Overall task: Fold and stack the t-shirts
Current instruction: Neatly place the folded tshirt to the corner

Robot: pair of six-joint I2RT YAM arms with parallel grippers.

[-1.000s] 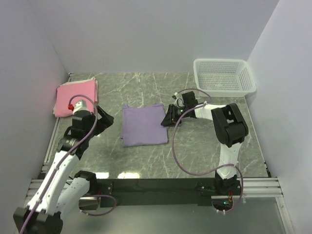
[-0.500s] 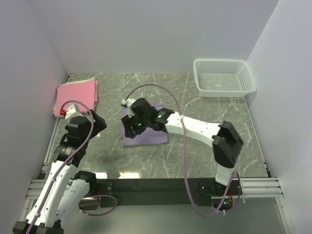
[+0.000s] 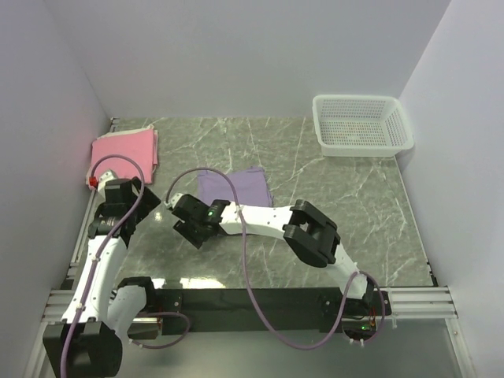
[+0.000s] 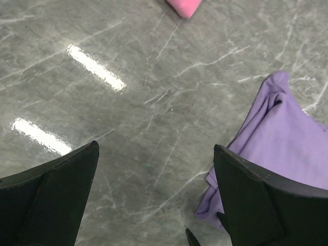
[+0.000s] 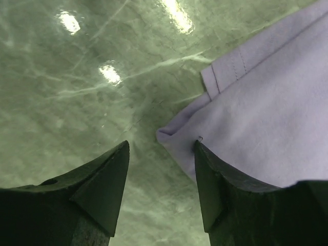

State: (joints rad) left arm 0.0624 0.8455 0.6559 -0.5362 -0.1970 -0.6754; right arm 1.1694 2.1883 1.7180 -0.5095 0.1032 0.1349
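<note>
The lavender-purple t-shirt (image 3: 234, 187) lies folded mid-table, its near edge hidden under my right arm. My right gripper (image 3: 187, 228) reaches across to the shirt's near-left corner. In the right wrist view the right gripper (image 5: 161, 144) is open. The purple t-shirt's corner (image 5: 256, 123) sits between the fingertips, with the right finger over the cloth. The pink t-shirt (image 3: 124, 152) lies folded at the back left. My left gripper (image 3: 148, 203) hovers open left of the purple shirt. The left gripper (image 4: 156, 147) has bare table between its fingers, the purple t-shirt (image 4: 289, 138) at its right finger, and a pink t-shirt corner (image 4: 183, 6) at the top.
A white mesh basket (image 3: 362, 124) stands at the back right corner. White walls close in the table on the left, back and right. The black rail with the arm bases (image 3: 260, 299) runs along the near edge.
My right arm swept from the purple shirt's right side across to its near-left corner, and its jaws opened wider. The left arm drew back slightly toward the left.
</note>
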